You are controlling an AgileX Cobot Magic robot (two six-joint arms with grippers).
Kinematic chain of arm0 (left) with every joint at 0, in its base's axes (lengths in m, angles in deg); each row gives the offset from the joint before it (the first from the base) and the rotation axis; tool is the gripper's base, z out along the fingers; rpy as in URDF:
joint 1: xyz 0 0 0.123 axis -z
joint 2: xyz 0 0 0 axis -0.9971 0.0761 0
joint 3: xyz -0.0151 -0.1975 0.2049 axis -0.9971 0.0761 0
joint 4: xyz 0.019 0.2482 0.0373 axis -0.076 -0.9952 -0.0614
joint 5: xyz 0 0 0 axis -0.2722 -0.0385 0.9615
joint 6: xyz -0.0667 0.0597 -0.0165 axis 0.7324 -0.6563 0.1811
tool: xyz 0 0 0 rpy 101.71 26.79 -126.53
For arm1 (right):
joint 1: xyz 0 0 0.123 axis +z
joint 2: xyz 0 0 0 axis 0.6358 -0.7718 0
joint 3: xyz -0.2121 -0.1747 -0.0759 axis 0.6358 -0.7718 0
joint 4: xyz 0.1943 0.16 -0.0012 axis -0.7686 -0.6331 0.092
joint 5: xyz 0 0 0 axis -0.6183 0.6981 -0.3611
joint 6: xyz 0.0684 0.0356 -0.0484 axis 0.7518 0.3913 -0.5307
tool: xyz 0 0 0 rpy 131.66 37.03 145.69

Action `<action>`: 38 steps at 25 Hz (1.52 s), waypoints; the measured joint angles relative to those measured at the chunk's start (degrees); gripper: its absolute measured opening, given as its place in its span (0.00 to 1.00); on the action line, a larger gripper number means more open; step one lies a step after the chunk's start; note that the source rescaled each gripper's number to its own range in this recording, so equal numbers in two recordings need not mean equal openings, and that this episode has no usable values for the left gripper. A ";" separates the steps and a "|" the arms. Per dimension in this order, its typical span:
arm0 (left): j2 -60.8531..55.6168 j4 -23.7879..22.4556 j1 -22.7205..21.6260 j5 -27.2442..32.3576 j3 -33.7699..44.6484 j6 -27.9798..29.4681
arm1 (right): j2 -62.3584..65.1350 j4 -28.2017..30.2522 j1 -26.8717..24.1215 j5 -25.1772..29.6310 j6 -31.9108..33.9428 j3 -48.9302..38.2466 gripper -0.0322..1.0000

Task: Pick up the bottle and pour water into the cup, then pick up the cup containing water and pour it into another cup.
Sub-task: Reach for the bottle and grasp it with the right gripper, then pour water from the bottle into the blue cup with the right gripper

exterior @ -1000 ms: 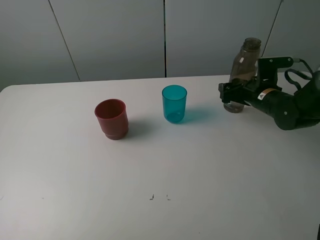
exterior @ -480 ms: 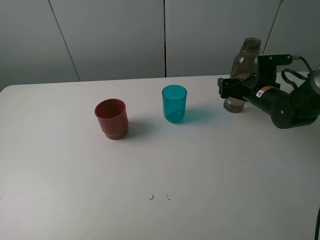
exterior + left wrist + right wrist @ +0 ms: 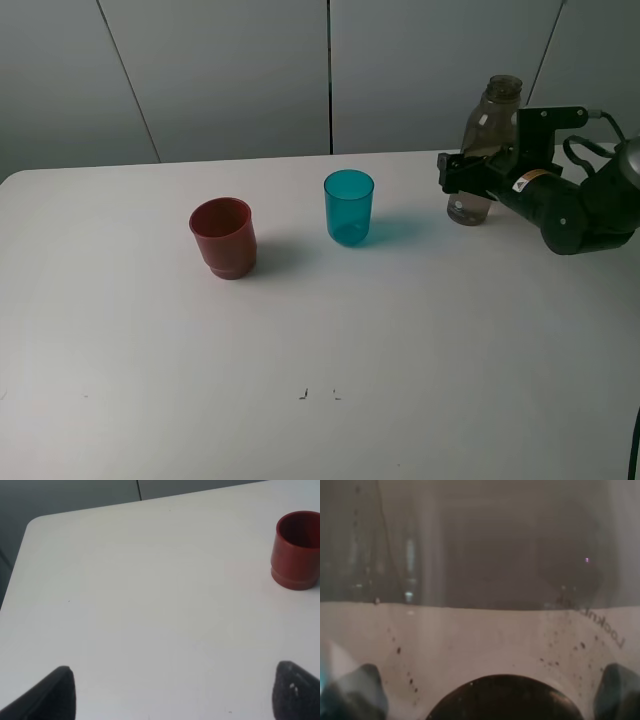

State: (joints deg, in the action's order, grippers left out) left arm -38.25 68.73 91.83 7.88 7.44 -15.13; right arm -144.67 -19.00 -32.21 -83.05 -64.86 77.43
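Note:
The smoky grey-brown bottle (image 3: pixel 496 108) stands upright at the table's far right. My right gripper (image 3: pixel 462 186) reaches in from the right at the bottle's lower half, one finger on either side of it, and stands open. In the right wrist view the bottle (image 3: pixel 480 555) fills the picture, with the gripper (image 3: pixel 487 692) wide around it. The teal-blue cup (image 3: pixel 348 208) stands mid-table, left of the bottle. The other cup, dark red (image 3: pixel 224 237), is further left and also shows in the left wrist view (image 3: pixel 297 550). My left gripper (image 3: pixel 175 692) is open over bare table, out of the exterior view.
The white table (image 3: pixel 320 350) runs to a grey panelled wall behind it. Its rounded far left corner (image 3: pixel 35 522) shows in the left wrist view. Two small dark marks (image 3: pixel 318 394) sit near the front middle.
The right gripper has risen slightly and moved in around the bottle. Bottle and both cups have stayed put.

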 joint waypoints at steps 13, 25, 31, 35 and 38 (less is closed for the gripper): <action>0.00 0.00 0.00 0.00 0.00 0.00 | -0.12 0.12 -0.09 -0.36 -0.52 0.00 0.03; 0.00 0.00 0.00 0.00 0.00 0.00 | 3.64 0.98 -0.09 5.67 -5.69 0.00 0.03; 0.00 0.00 0.00 0.00 0.00 0.00 | 9.64 4.33 -0.09 11.63 -11.38 0.87 0.03; 0.00 0.00 0.00 0.00 0.00 0.00 | 10.44 8.36 -0.09 13.15 -15.14 2.50 0.03; 0.00 0.00 0.00 0.00 0.00 0.00 | 10.44 9.59 0.94 14.61 -19.42 3.86 0.03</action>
State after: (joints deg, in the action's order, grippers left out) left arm -38.25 68.73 91.83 7.88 7.44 -15.13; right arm -134.24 -9.41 -31.27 -68.44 -84.28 81.29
